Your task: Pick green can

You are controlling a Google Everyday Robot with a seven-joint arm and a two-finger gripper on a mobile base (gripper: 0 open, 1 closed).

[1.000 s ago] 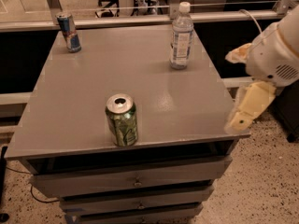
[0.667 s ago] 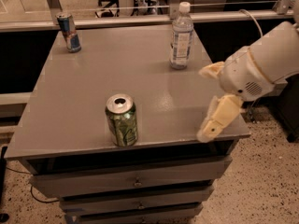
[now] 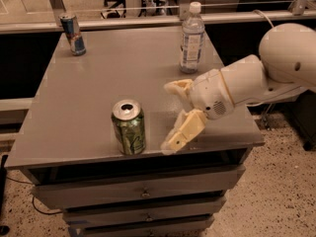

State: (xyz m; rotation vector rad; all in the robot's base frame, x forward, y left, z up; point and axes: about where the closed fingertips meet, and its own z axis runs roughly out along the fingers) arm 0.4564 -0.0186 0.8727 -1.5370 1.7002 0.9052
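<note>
The green can [image 3: 129, 128] stands upright near the front edge of the grey cabinet top [image 3: 94, 88]. It has a green body with pale swirls and a silver top. My gripper [image 3: 170, 116] is just to the right of the can, above the top's front right part. It is open and empty: one cream finger [image 3: 183, 131] reaches down toward the front edge, the other [image 3: 177, 88] sits farther back. The white arm [image 3: 256, 78] comes in from the right.
A slim blue-and-silver can [image 3: 73, 33] stands at the back left corner. A clear plastic bottle [image 3: 191, 38] with a white cap stands at the back right, behind my arm. Drawers [image 3: 143, 194] run below the top. A rail runs behind it.
My arm has swung left from beyond the cabinet's right edge to over its front right part, bringing the gripper close beside the green can. The can, bottle and blue can have not moved.
</note>
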